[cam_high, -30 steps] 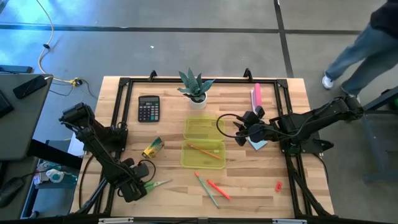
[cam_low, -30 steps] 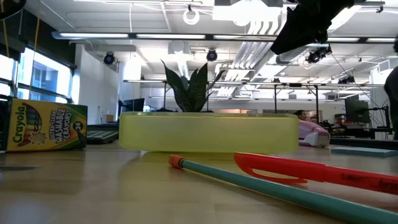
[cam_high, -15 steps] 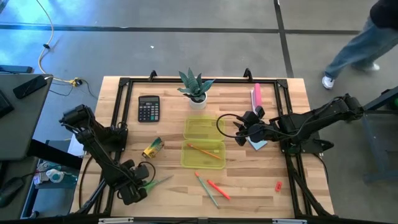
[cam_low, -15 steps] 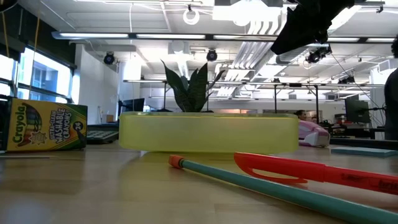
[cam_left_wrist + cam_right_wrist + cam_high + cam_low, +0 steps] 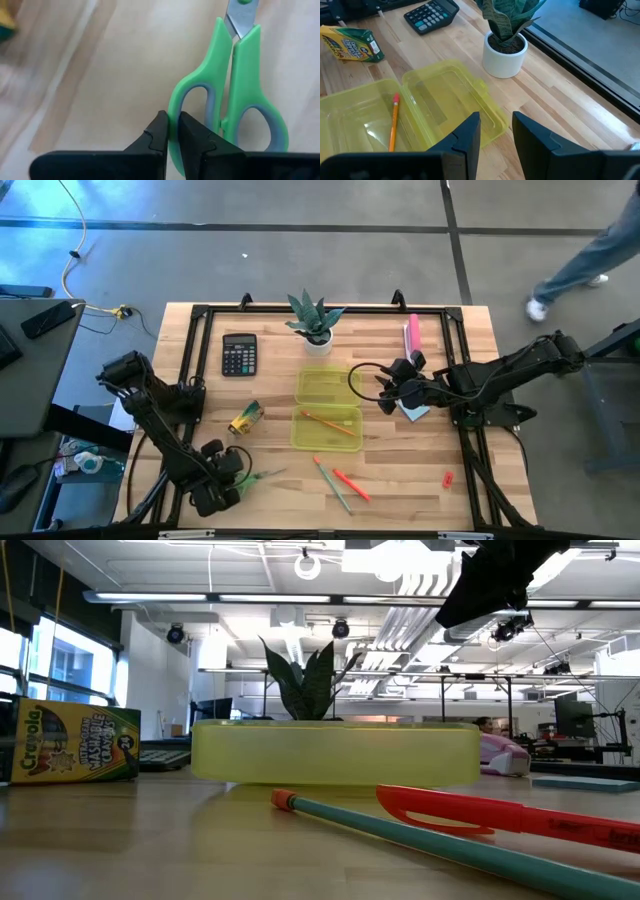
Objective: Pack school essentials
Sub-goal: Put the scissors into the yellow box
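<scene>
Left gripper: the left gripper (image 5: 170, 137) sits at the table's near-left corner, its fingers pressed together on the rim of one handle loop of the green-handled scissors (image 5: 227, 95).
Scissors, place: they run straight ahead of the fingertips, handles nearest the tool, steel blades pointing away; in the high view they lie just beyond the gripper (image 5: 222, 485), toward the yellow case (image 5: 326, 428).
Scissors, handling: likely light and stiff; the plastic loop looks smooth, so a pinch on one thin rim could let them pivot or swing when lifted. A hold nearer the pivot, across both handles, would probably be steadier.
Right gripper: the right gripper (image 5: 494, 131) hovers to the right of the case with its fingers spread, holding nothing.
Case: open, two shallow yellow halves, below and ahead of the right tool; a thin wooden pencil (image 5: 394, 120) already lies in one.
Crayon box: the yellow crayon box (image 5: 245, 417) rests between the left tool and the case.
Pens: the orange and green pens (image 5: 341, 482) lie beside the case's near edge.
</scene>
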`<state>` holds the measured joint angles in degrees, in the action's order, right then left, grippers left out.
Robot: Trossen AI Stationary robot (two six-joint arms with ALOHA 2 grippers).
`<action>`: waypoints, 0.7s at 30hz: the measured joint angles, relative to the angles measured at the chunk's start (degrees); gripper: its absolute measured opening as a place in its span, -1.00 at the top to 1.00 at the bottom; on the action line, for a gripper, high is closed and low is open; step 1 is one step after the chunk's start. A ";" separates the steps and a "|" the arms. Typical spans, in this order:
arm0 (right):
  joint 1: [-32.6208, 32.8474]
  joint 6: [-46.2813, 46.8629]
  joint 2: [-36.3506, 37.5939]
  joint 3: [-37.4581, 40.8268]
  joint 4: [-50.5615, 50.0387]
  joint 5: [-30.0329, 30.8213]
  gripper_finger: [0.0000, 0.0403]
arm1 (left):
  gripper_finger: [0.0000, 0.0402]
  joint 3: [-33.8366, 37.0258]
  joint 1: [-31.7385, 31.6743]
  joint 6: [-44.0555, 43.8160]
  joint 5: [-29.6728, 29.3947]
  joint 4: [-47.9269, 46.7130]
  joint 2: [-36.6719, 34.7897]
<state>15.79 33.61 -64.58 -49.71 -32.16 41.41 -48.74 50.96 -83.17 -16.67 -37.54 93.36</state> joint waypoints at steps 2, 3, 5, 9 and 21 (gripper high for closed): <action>0.01 0.00 0.00 0.00 0.00 0.00 0.48 | 0.91 -0.99 -0.88 1.66 -1.13 -0.34 -0.06; 0.02 0.00 0.00 0.00 -0.01 0.01 0.48 | 0.91 -1.63 -1.41 2.82 -1.74 -0.51 -0.06; 0.02 0.02 0.00 0.00 -0.01 0.00 0.48 | 0.91 -3.11 -2.75 5.46 -3.10 -0.51 -0.10; 0.00 0.02 0.00 0.00 -0.02 0.00 0.48 | 0.91 -6.20 -6.05 11.03 -4.15 -0.75 -0.15; 0.02 0.04 0.00 0.00 -0.02 0.01 0.48 | 0.91 -14.53 -23.49 35.57 -7.75 -1.42 -0.28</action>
<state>15.81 33.65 -64.58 -49.71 -32.18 41.42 -63.26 27.47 -47.60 -24.42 -38.96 93.08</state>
